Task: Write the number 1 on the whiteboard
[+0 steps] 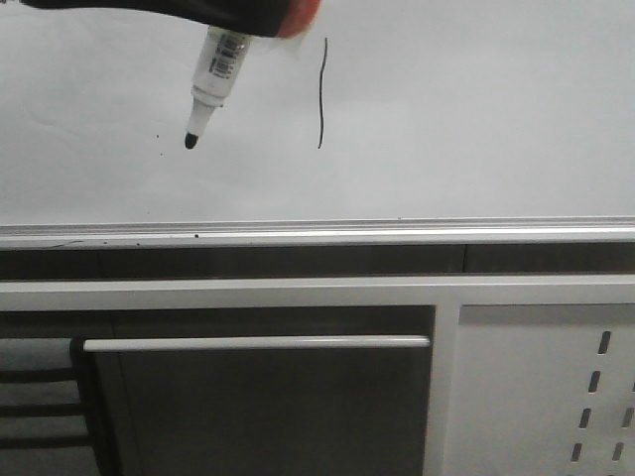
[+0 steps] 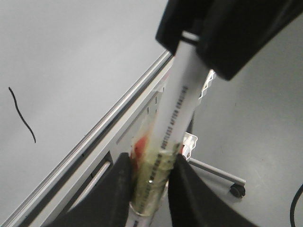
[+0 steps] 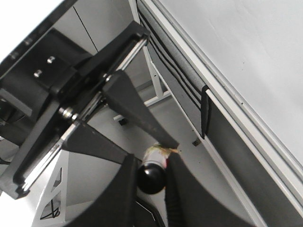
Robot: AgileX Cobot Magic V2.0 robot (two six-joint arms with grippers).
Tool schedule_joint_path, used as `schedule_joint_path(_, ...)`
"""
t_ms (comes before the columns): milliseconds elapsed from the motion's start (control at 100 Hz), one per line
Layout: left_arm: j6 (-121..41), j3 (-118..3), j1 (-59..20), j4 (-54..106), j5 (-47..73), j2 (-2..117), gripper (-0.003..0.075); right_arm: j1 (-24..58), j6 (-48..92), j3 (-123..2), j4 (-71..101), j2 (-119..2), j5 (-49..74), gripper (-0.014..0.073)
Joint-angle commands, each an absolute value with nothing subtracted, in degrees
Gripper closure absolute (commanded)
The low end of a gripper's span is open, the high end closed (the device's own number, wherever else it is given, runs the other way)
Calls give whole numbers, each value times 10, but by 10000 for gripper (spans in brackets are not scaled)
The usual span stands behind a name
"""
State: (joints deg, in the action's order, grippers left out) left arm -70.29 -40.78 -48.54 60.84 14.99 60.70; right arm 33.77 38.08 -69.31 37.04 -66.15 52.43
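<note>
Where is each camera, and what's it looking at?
Front view: faces the whiteboard head-on; sees the number 1, the marker, a gripper's edge.
Left wrist view: on the left arm, looking along the left gripper clamping the marker.
Right wrist view: on the right arm; right gripper grips the marker's end.
Shared: front and left wrist show the number 1.

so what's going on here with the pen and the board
A thin, slightly wavy 1 is drawn on the whiteboard. The left gripper is shut on an uncapped marker, and the right gripper looks closed on its dark rear end. The marker tip sits to the left of the stroke, not on it, so the writing looks done.
</note>
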Motion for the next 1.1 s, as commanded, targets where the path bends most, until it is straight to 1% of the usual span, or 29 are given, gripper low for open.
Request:
schedule_joint_path(0, -701, -428, -489, 620, 126, 599, 707, 335, 387, -713, 406, -653, 510, 637)
schedule_joint_path(30, -701, -428, -489, 620, 126, 599, 743, 335, 387, -713, 406, -653, 510, 637)
schedule_joint_path(220, -701, -428, -489, 621, 124, 599, 741, 335, 387, -713, 406, -653, 506, 626)
schedule_joint_path(290, -701, -428, -489, 630, 117, 599, 741, 334, 387, -713, 404, -653, 505, 574)
schedule_joint_path(440, -699, -426, -489, 659, 84, 598, 741, 334, 376, -713, 389, -647, 479, 396)
schedule_joint_path(510, -699, -422, -489, 672, 62, 595, 741, 320, 372, -713, 389, -639, 466, 349)
schedule_joint_path(640, -699, -403, -489, 702, 0, 574, 741, 275, 366, -713, 389, -616, 464, 344)
schedule_joint_path(810, -699, -373, -489, 761, -132, 527, 741, 199, 355, -713, 389, -582, 482, 344)
schedule_joint_path(940, -669, -370, -489, 768, -211, 528, 741, 187, 353, -713, 389, -570, 480, 344)
schedule_joint_path(1020, -620, -370, -489, 744, -271, 547, 741, 187, 351, -713, 393, -570, 481, 344)
schedule_joint_path(1090, -579, -370, -489, 707, -300, 565, 741, 187, 351, -713, 393, -570, 483, 344)
